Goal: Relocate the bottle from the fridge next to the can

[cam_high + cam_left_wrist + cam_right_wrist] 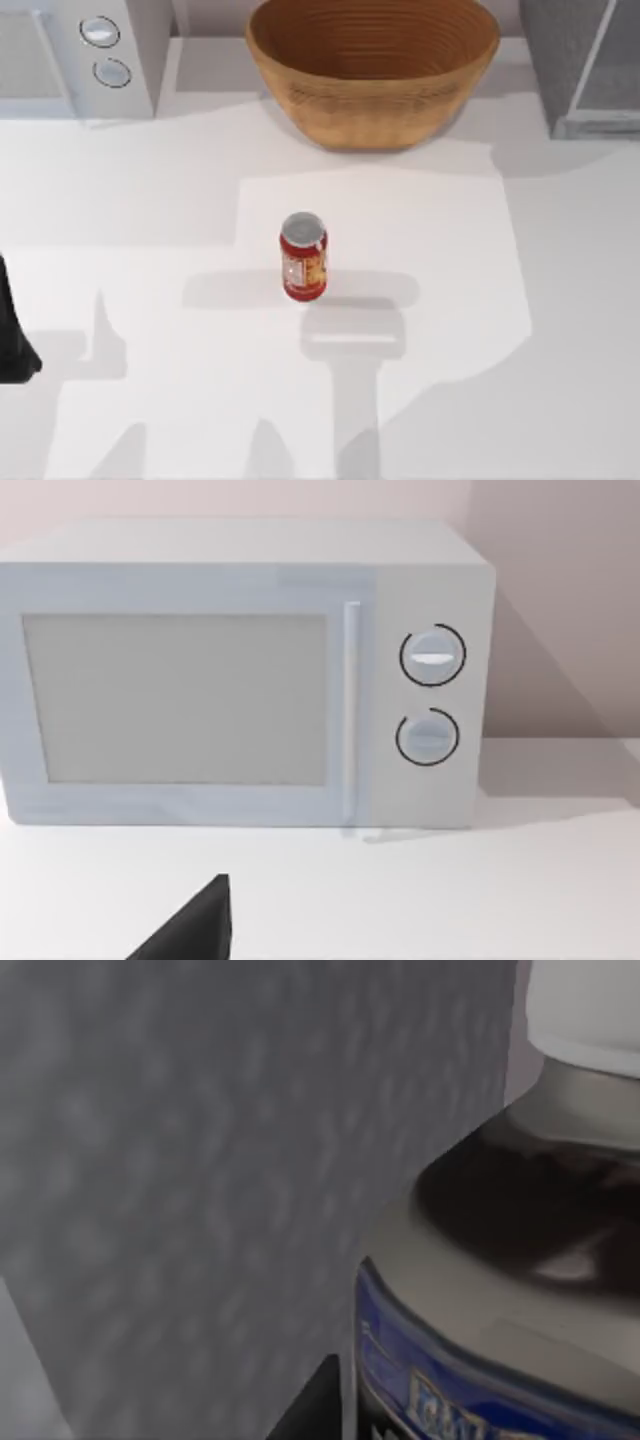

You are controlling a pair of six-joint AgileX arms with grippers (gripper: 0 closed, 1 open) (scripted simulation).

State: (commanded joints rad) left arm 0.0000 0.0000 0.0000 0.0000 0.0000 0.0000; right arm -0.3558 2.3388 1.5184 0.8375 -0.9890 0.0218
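Claw state could not be determined for either arm. On the left arm, a dark part of it (pixel 190 925) appeared at the lower edge of the left wrist view, and a dark portion of that arm (pixel 12 335) sat at the far left edge of the top view, low on the desk (pixel 150 200). In the right wrist view a dark piece of the right claw (pixel 310 1405) showed at the bottom centre, just beside the bottle (pixel 500 1260), which occupied the right of that frame with its white cap at the upper right, against the fridge (pixel 200 1160) and its dark speckled grey surface. From above, the fridge (pixel 580 65) stood in the upper right corner. At the centre of the top view the can (pixel 303 258) stood upright on the desk. A woven basket (pixel 372 70) sat at upper centre, and a white microwave (pixel 85 55) with two round knobs occupied the upper left.
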